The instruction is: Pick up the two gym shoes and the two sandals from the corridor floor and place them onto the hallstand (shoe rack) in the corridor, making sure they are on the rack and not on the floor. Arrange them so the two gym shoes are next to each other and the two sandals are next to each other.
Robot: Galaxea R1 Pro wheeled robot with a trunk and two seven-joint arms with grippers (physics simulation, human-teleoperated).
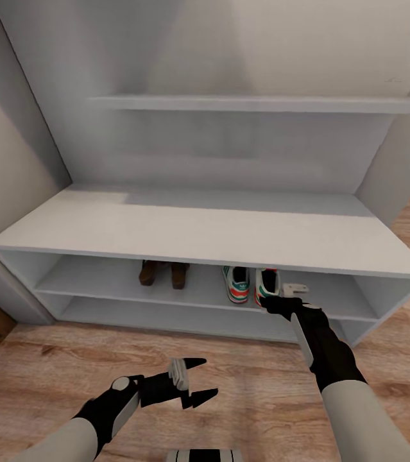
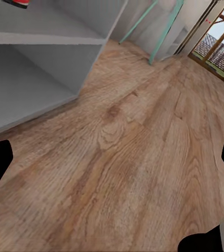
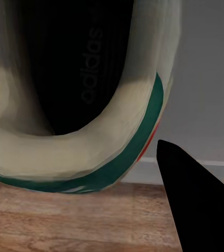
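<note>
Both sandals (image 1: 163, 273) and both gym shoes (image 1: 251, 284) sit paired in the hallstand (image 1: 205, 231); my right pincer (image 1: 275, 301) grips the second shoe's heel, left pincer (image 1: 195, 382) open, release remaining.

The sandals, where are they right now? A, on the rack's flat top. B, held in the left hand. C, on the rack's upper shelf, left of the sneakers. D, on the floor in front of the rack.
C: the head view shows the sandals on the rack's upper shelf, left of the sneakers, while the left hand hangs open over the floor.
</note>
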